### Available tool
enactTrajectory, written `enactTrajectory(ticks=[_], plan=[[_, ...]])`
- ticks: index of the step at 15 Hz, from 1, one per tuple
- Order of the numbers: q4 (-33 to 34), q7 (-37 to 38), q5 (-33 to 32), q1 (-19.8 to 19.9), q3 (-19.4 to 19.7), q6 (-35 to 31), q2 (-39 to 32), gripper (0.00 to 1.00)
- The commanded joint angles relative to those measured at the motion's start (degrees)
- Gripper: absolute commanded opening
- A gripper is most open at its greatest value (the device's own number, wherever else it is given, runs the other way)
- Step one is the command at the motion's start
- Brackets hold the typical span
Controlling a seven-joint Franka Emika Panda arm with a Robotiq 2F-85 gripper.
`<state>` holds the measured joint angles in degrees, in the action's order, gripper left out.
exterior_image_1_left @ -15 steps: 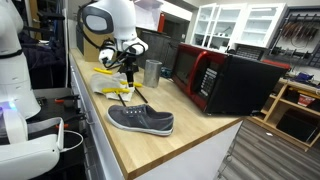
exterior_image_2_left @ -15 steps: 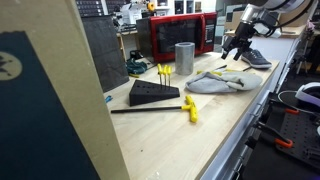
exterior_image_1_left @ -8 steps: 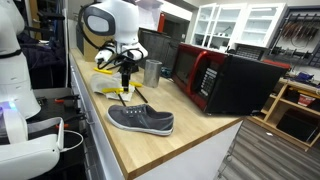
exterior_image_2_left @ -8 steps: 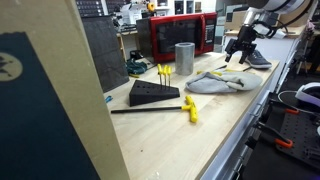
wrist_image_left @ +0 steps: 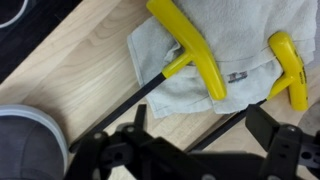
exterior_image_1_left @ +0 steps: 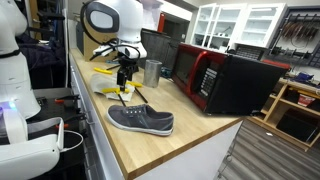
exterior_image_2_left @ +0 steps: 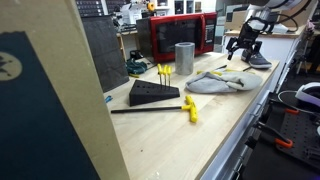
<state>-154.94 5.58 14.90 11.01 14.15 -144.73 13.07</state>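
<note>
While the gripper (exterior_image_1_left: 124,80) hovers with jaws apart above the towel (wrist_image_left: 240,40), the wooden counter (exterior_image_1_left: 200,128) carries a shoe (exterior_image_1_left: 141,120) near and a microwave (exterior_image_1_left: 230,85) far right.

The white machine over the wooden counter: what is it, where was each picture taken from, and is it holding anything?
It is a robot arm with a two-fingered claw, the gripper, at its end. Two pictures come from cameras standing outside the robot, looking at the same counter from different places. The third comes from a camera on the wrist, looking down past the gripper. On the counter are a grey shoe, a metal cup, a red and black microwave and a pale towel with yellow-handled tools on it. A black stand holds more such tools. The gripper hangs open above the towel and holds nothing.
</note>
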Motion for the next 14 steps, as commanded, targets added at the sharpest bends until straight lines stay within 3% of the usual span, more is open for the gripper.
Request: enactTrajectory(ticks=[1,5,14], plan=[[1.75,6.61,-0.95,0.95,-1.94,3.24,-1.3,1.0],[2.12,14.06,-2.72,1.91,-3.13,6.87,-1.9,1.0],[1.92,32.69,-13.46,5.65,-5.07,10.43,-2.7,1.0]])
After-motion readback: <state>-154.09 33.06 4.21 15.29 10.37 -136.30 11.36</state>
